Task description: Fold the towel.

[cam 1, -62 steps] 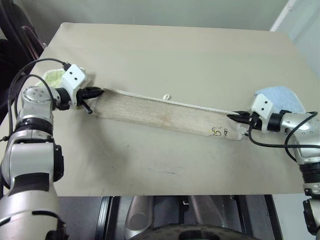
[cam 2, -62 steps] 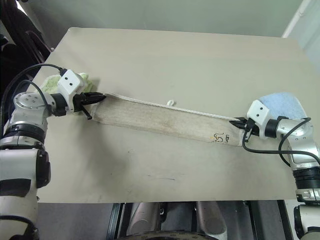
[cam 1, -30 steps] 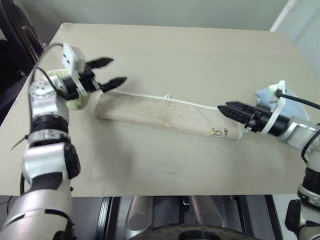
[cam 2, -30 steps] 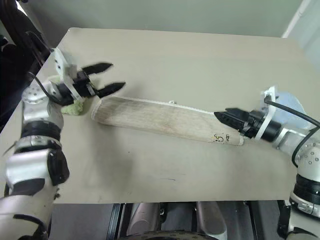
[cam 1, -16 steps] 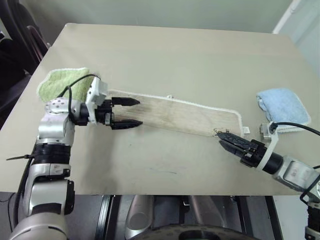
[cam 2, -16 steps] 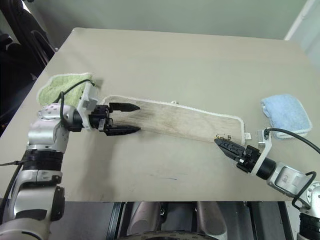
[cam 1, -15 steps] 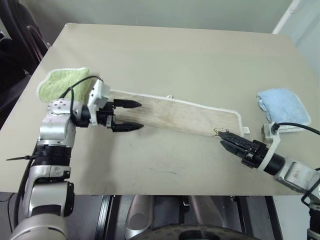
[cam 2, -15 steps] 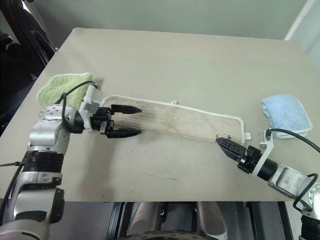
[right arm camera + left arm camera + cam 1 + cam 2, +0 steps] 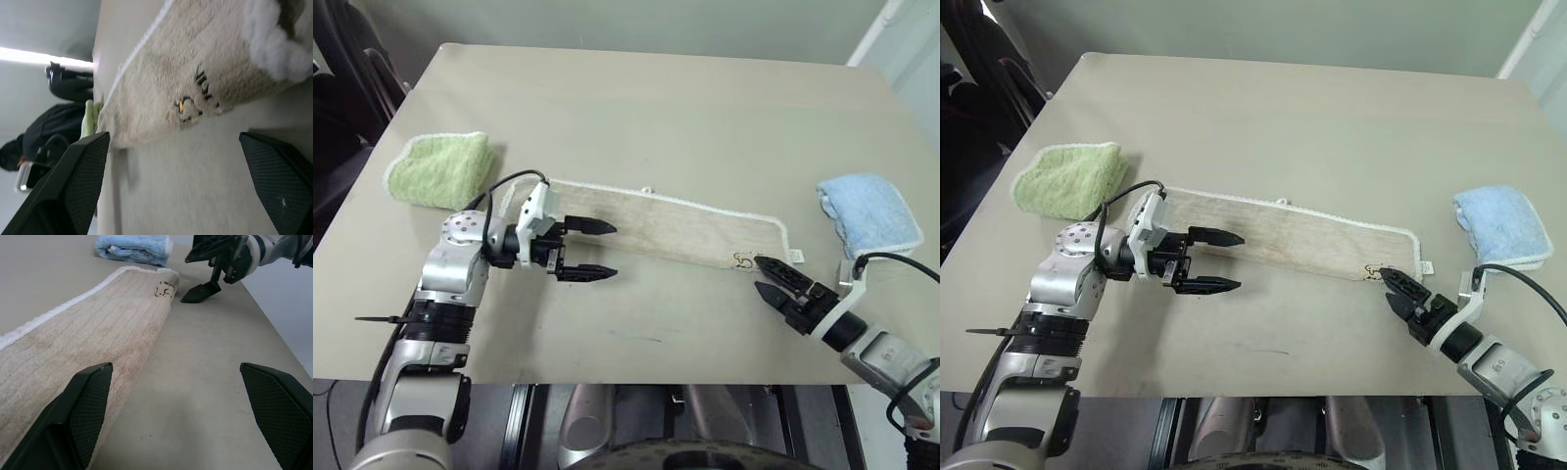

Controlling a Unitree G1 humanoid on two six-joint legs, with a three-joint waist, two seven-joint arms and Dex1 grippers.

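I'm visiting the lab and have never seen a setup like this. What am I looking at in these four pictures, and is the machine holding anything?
It is a two-armed humanoid robot at a table. Two pictures come from cameras in its head, looking down; the other two come from cameras on each wrist, looking along the black fingers.

A long beige towel, already folded into a strip, lies across the table. A folded green towel lies at the robot's left, a folded light-blue towel at its right.

Nothing is held. The left gripper hovers at the strip's left end, the right gripper by the printed corner, both with jaws open.
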